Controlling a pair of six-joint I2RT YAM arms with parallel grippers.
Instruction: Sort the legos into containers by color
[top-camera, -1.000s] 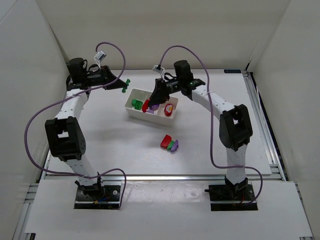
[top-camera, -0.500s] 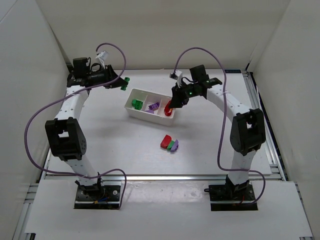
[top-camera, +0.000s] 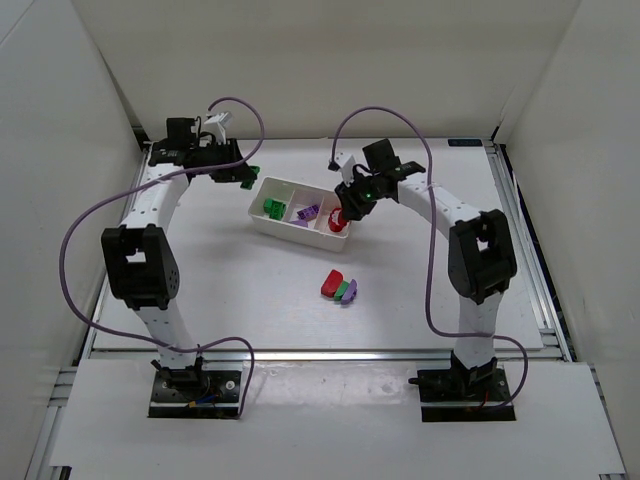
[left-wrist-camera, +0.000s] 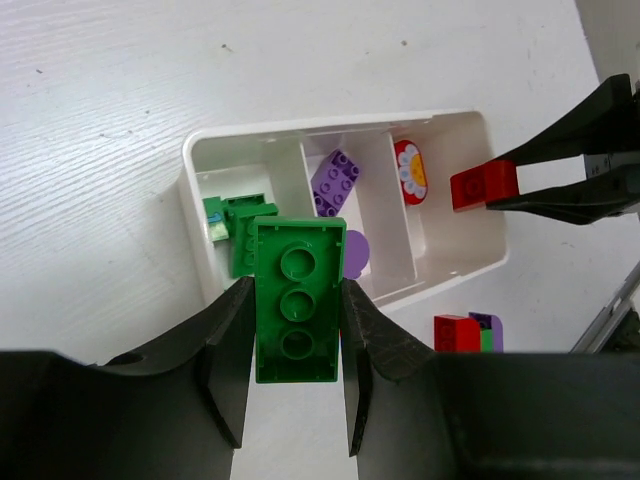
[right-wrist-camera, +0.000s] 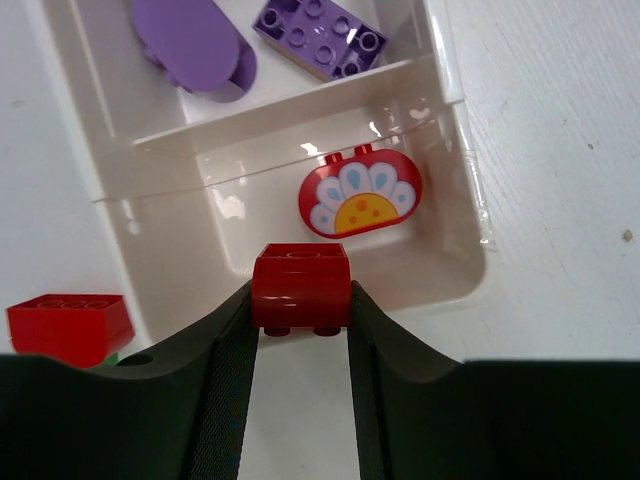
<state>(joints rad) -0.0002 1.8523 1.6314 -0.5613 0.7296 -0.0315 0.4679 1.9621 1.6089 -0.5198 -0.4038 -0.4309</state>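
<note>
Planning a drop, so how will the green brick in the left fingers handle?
The green brick looks like hard, stiff plastic, so it probably won't flex between the fingers. Its smooth sides might slip. Being flat and boxy, it likely won't roll.

You get open table (top-camera: 230, 290) across the lower left of the overhead view. The tray (top-camera: 295, 232) sits at centre, with the left gripper (top-camera: 250, 174) at its upper-left corner and the right gripper (top-camera: 340, 214) over its right end. Three loose bricks (top-camera: 340, 288) lie a little below it.
</note>
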